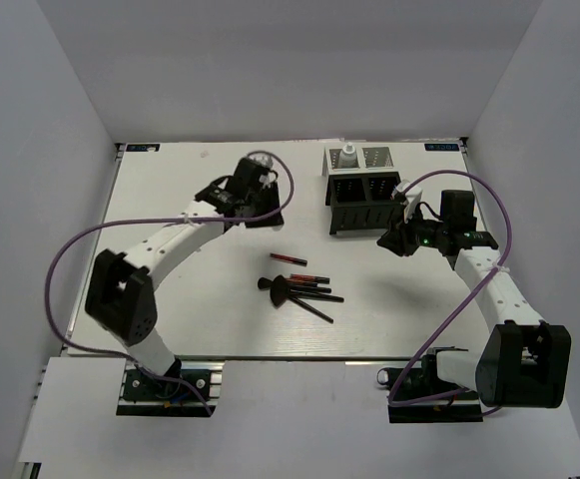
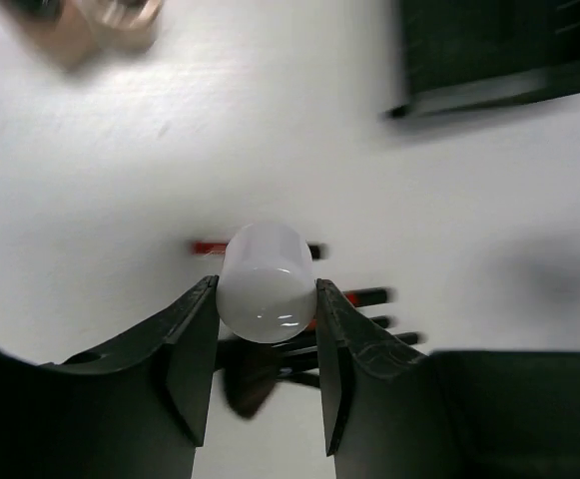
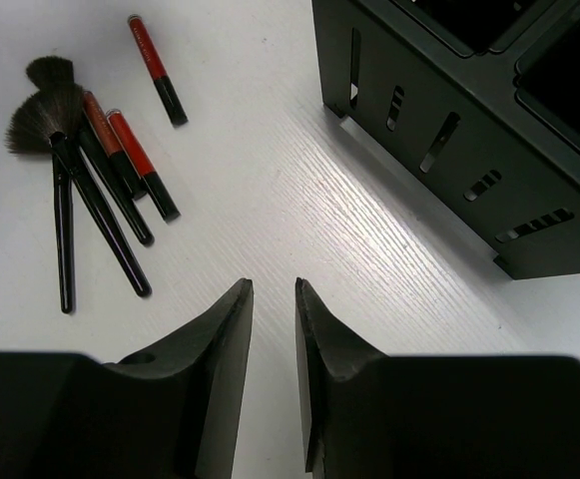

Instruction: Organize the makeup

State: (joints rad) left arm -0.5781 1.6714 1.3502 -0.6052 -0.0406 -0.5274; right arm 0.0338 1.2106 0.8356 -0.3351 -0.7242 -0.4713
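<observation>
The small white cylindrical jar (image 2: pixel 265 274) is clamped in my left pincer (image 2: pixel 266 299), with both jaws pressed flat on its sides. It looks lifted off the white worktop (image 1: pixel 200 319). Far ahead of that pincer and to its right stands the black slotted compartment box (image 3: pixel 449 130). A blurred tan shape sits ahead to its left, and I cannot tell what it is.

My right pincer (image 3: pixel 273 287) holds nothing, and its jaws stand a narrow gap apart over bare worktop. The box is just ahead of it on the right. Ahead on its left, well apart from the box, lie the black-handled brushes (image 3: pixel 40 120) and the slim red-and-black pencils (image 3: pixel 130 150) in a loose cluster.

One clear white-capped bottle (image 1: pixel 349 157) stands in a rear compartment of the box, so I judge the job barely begun. The jar in my grip has yet to be placed, and every brush and pencil remains to be fetched and slotted in.
</observation>
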